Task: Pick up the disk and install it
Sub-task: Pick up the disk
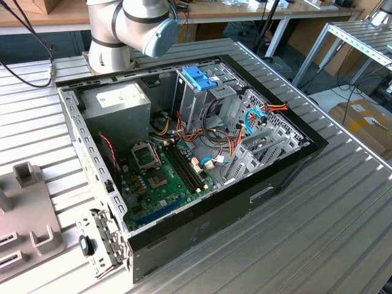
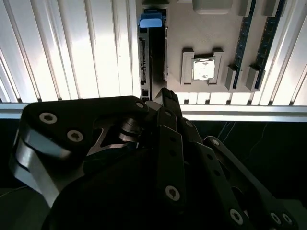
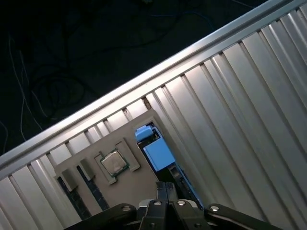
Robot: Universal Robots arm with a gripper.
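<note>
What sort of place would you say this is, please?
Most likely a robotics lab or workshop set up for computer assembly: an open desktop computer case lies on a ribbed aluminium table beside the robot arm, with workbenches behind.

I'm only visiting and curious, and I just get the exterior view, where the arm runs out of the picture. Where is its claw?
Observer: In both wrist views the claw hangs over a beige tray on the grooved table.
Operator: What's in the tray?
Observer: The disk, in its light-blue carrier, stands on edge in a slot at the tray's side.
Operator: Anything else?
Observer: A square processor chip lies flat in a pocket beside it.
</note>
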